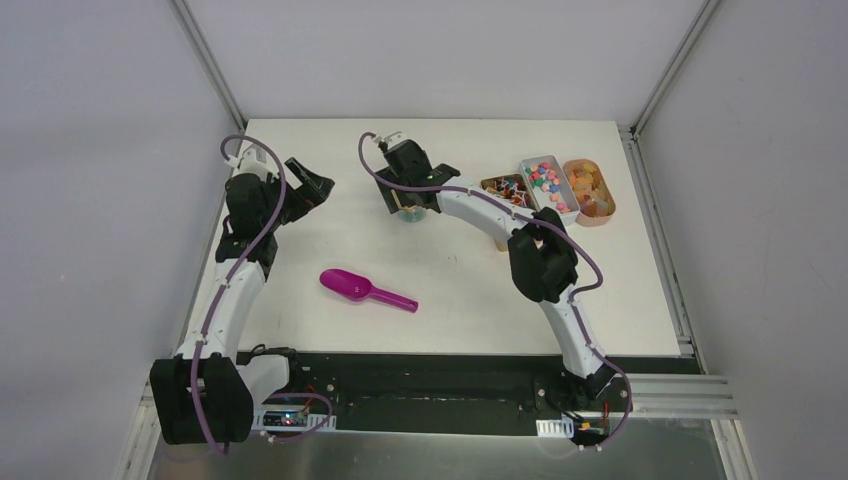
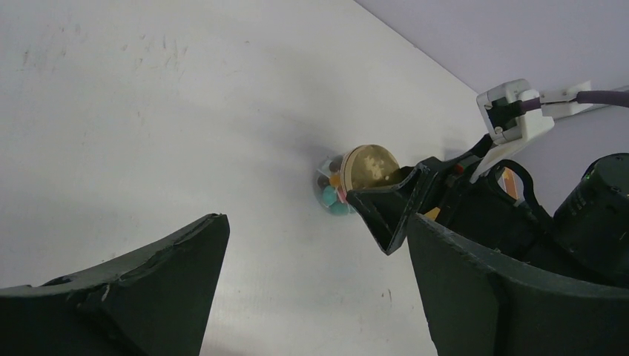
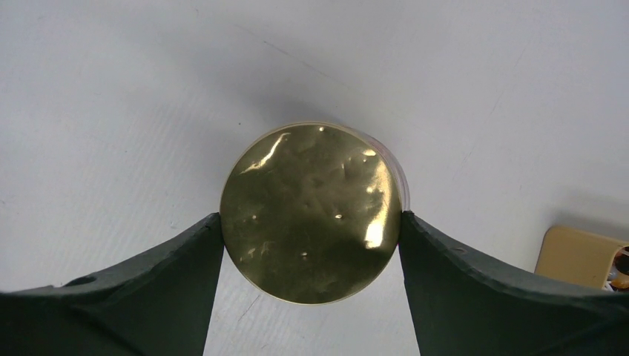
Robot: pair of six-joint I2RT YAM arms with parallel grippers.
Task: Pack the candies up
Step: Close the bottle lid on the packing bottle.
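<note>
A small clear jar (image 2: 335,194) with a gold lid (image 3: 311,213) stands on the white table and holds teal, pink and yellow candies (image 2: 331,199). My right gripper (image 3: 311,217) is shut on the jar, one finger against each side of the lid; from above it sits at the back centre (image 1: 408,203). More candies (image 1: 545,183) fill a white tray at the back right. The purple scoop (image 1: 365,289) lies on the table in front. My left gripper (image 2: 317,221) is open and holds nothing, hanging at the back left (image 1: 318,187), well apart from the jar.
Beside the white candy tray stand a dark tray of mixed sweets (image 1: 503,188) and a round orange tub (image 1: 590,190). The right arm's elbow (image 1: 542,262) hangs over the table's right half. A tan object (image 3: 578,256) lies right of the jar.
</note>
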